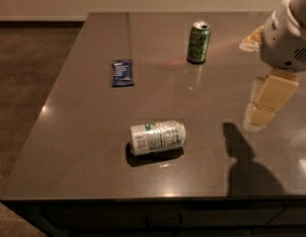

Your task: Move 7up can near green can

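Dark blue packet (123,72) flat on table (79,132), carpet (24,83) beside

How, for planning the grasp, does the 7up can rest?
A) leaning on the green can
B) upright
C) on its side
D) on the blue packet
C: the 7up can lies on its side, apart from the upright green can; the tool hangs at the right, away from both.

Raised camera looks down across table (84,147), gripper (265,105) at right.
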### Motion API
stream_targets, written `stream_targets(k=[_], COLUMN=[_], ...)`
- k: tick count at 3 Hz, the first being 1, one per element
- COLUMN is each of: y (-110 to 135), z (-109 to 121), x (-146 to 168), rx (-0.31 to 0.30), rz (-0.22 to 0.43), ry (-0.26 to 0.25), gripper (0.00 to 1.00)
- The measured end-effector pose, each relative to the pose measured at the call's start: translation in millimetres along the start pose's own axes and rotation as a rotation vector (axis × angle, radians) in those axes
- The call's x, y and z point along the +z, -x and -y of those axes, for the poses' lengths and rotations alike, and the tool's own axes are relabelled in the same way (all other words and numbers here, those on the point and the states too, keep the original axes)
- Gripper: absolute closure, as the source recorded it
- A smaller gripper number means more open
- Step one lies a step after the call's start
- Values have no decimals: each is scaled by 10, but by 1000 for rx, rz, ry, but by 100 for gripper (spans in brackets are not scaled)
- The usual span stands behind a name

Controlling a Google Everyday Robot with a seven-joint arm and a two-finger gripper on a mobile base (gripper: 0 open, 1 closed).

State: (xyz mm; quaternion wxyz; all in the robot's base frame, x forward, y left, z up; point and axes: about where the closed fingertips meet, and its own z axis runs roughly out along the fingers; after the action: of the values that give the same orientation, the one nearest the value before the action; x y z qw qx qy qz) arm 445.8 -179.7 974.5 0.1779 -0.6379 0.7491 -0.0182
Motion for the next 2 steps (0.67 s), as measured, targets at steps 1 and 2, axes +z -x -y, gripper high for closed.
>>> stream_targets(k=[1,2], y=[341,602], z=[-75,-193], x=[215,490], rx=[-79,-154], rz=[27,19], ry=[36,75], gripper=[0,0])
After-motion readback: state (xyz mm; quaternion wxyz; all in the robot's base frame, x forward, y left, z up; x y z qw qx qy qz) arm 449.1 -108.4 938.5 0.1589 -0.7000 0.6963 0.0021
